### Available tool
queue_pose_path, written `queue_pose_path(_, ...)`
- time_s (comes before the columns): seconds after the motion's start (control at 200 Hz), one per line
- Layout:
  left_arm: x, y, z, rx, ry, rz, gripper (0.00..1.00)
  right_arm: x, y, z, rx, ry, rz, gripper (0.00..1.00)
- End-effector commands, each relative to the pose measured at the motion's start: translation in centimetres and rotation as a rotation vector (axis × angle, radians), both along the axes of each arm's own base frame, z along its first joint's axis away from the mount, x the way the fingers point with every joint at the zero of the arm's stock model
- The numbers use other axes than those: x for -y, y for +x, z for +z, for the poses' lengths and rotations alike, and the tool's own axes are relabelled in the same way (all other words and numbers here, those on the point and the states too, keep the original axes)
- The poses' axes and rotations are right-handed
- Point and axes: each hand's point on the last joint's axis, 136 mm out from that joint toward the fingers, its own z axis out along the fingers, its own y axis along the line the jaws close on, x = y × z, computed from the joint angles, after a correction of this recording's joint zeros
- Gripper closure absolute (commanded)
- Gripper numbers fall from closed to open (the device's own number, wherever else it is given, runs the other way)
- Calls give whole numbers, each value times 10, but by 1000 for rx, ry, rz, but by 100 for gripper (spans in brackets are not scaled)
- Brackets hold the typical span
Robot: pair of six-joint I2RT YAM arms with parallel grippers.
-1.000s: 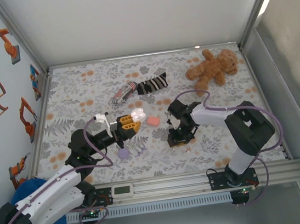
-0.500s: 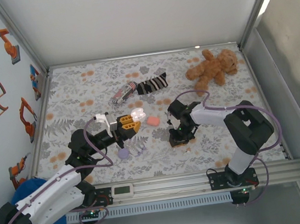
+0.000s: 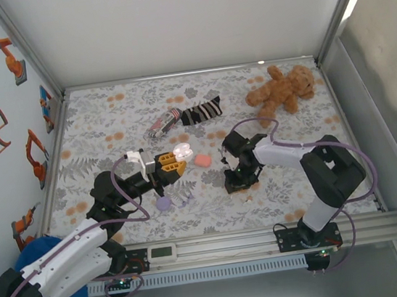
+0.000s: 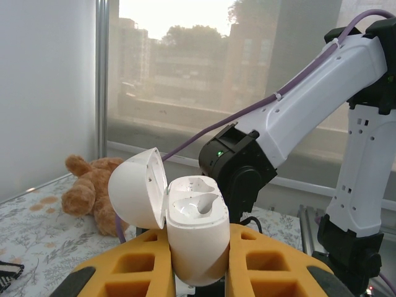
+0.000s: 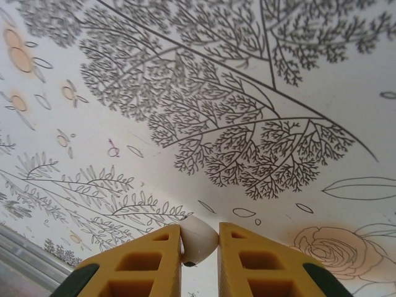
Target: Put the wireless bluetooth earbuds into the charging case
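Now, right end effector [image 5: 199, 235]: pressed in on a small pale earbud [image 5: 197, 242] down at the tabletop [image 5: 247, 74], with only the tips catching it.
Left end effector [image 4: 198, 253]: clamped round the white charging case [image 4: 195, 216] and holding it up off the tabletop. The lid [image 4: 136, 189] is swung open and both sockets look bare to me.
Slip risk: the earbud is rounded and smooth and I've got little of it, so I reckon it could squirt out when I lift.
Orientation risk: I can't tell which way it faces, so it may meet the socket wrong and sit proud.
Handover risk: an off-centre push could twist the case in my grip or knock the lid shut.
Clutter: the pink case [image 3: 202, 160] lies between my end effectors and the purple case [image 3: 163, 203] near the left arm. A dropped earbud could roll in among them.
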Motion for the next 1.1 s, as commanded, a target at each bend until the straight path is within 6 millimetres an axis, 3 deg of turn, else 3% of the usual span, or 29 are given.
queue_pose_path(0.0, -1, -3, 2, 27, -4, -2, 100, -6, 9, 24, 79, 32, 42, 81)
queue_pose_path(0.2, -1, -3, 3, 29, -8, -2, 100, -16, 21, 57, 176, 91, 109, 81)
queue_pose_path(0.556, 1, -3, 1, 19, -5, -10, 100, -34, 49, 143, 473, 232, 208, 81)
queue_pose_path(0.821, 5, -1, 0, 10, -3, -13, 100, -40, 51, 208, 668, 343, 282, 81)
queue_pose_path(1.092, 9, 0, -2, 0, 3, -20, 100, -44, 41, 267, 845, 446, 368, 81)
